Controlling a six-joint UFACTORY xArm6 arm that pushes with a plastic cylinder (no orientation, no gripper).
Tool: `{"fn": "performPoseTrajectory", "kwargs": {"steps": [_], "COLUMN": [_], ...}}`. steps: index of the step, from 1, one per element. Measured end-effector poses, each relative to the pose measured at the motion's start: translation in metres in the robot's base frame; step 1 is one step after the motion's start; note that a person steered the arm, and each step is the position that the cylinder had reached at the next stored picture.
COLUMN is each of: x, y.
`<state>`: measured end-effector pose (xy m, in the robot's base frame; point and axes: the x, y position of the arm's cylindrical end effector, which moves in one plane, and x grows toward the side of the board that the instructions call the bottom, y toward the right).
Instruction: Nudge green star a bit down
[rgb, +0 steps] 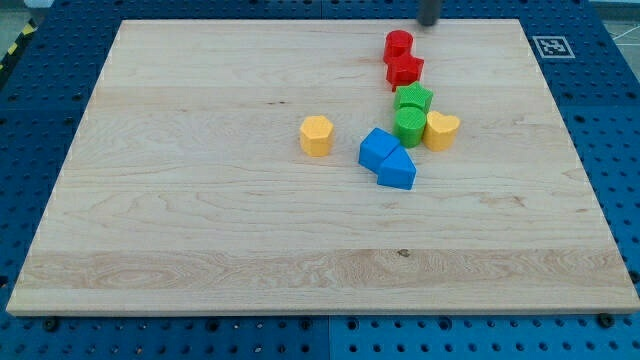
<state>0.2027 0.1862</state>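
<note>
Starting at the view's left, most of the wooden table (200, 220) is lying bare. The first piece I am meeting is the yellow hexagonal block (316, 135), sitting alone near the middle. Just to its right, the blue cube (377, 148) and the blue wedge-like block (397, 170) are touching each other, the wedge lying lower.

Further right a tight column is running up the board. At its top the red cylinder (398, 44) is pressing against the red star (405, 69). Directly below, the green star (413, 99), the piece to be nudged, is sitting just beneath the red star and resting against the green cylinder (410, 126) under it. The yellow heart-shaped block (441, 131) is touching that cylinder's right side.

My tip (429, 22) is showing at the view's top edge, up and right of the red cylinder, well apart from the green star. The end effector is only a rod, so it has nothing to open and is holding nothing.

The risk is crowding. Coming straight down the column, I would be shoving the red pieces first. And with the green cylinder backing the star, any downward push is likely driving the cylinder, and perhaps the heart and blue cube, along with it.
</note>
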Motion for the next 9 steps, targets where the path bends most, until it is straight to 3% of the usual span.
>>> {"fn": "performPoseTrajectory", "kwargs": {"steps": [1,2,3,9], "x": [0.075,0.106,0.164,0.157], "y": [0.009,0.009,0.004,-0.032]}}
